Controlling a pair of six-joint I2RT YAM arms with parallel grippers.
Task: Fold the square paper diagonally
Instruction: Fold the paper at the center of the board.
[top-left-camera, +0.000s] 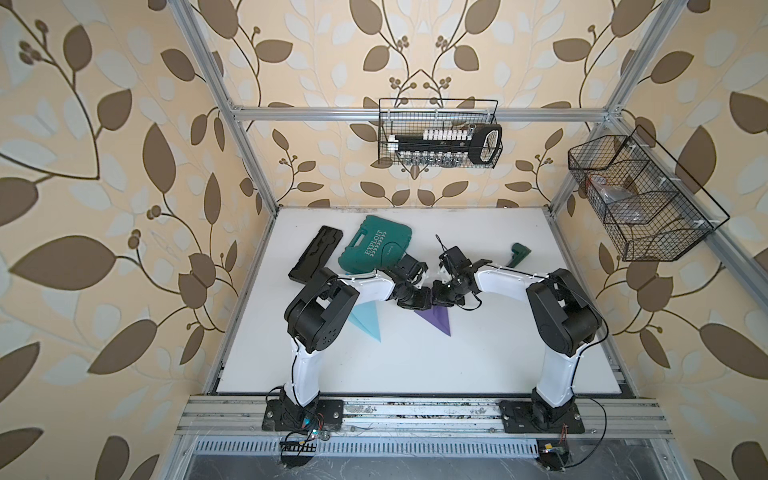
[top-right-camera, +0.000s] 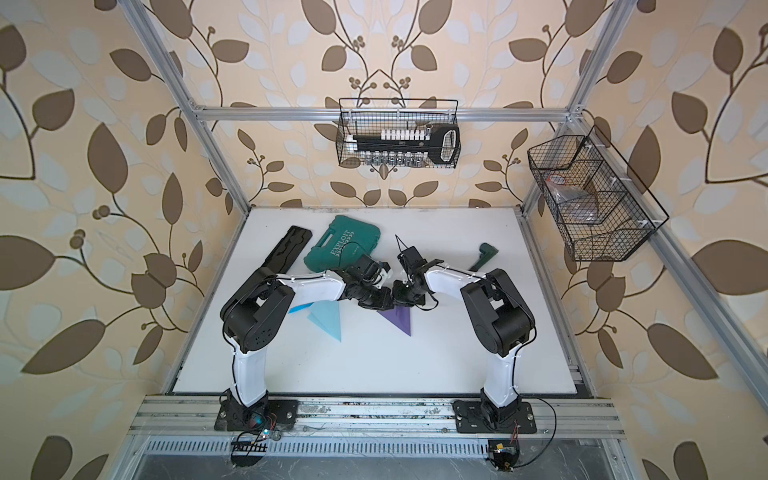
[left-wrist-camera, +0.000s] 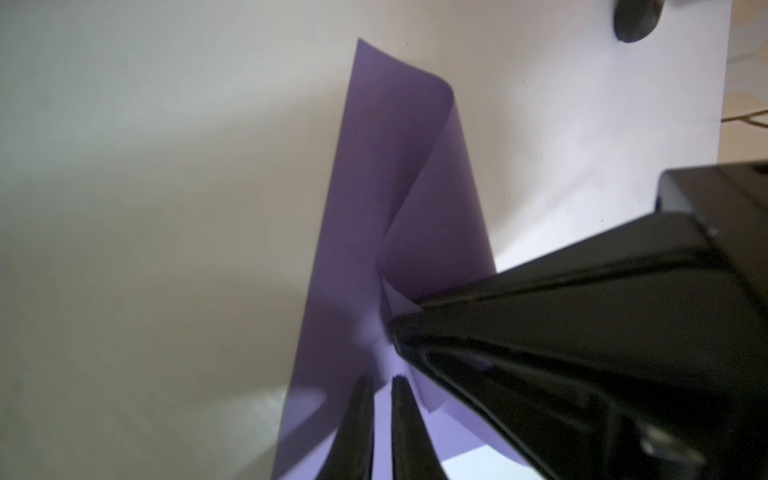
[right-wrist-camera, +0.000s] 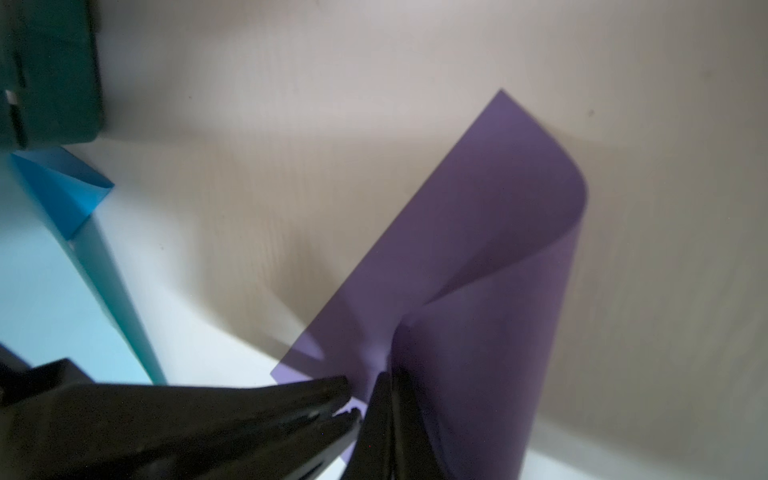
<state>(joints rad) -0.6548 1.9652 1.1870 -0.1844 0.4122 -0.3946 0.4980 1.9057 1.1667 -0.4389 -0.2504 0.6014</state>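
Right gripper (right-wrist-camera: 388, 384) is pinching the curled-over purple paper (right-wrist-camera: 478, 249); left gripper (left-wrist-camera: 381, 380) is hovering narrowly parted at its edge.

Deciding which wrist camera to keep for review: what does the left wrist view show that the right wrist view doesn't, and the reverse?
Only left wrist: the table edge with wallpaper beyond, and a dark blurred object I cannot identify. Only right wrist: the green case, a folded blue paper and a pale blue paper. Both: the purple paper, bent over but not pressed flat, with the left gripper and right gripper meeting at one corner.
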